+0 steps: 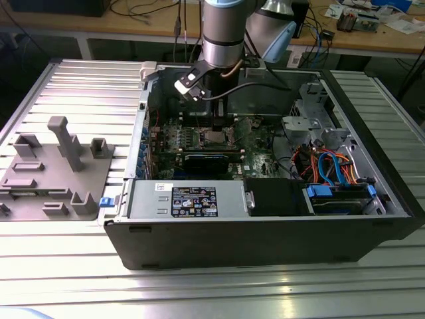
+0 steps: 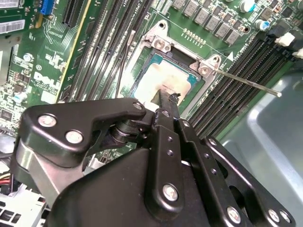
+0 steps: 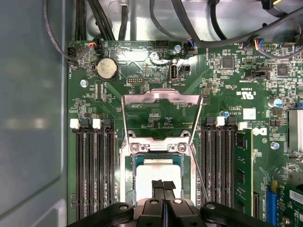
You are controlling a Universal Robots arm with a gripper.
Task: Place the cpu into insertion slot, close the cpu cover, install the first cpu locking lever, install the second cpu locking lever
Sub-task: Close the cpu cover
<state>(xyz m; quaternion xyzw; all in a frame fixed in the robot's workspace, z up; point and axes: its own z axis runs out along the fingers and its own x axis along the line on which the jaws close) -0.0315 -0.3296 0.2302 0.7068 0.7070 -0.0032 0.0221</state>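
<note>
My gripper, fingers pinched together and holding nothing, hangs just over the seated cpu; I reckon a sideways nudge could skew it.

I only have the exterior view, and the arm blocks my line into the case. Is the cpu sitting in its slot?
Observer: Yes. In both wrist views the cpu lies flat in the socket, silver top up.
Operator: Is the cover down over it?
Observer: No. In the first wrist view the cpu cover stands open, tilted back from the socket.
Operator: What is the gripper doing?
Observer: In the second wrist view the gripper is shut with nothing between its fingers, its tip over the cpu's near edge. I cannot tell whether it touches.
</note>
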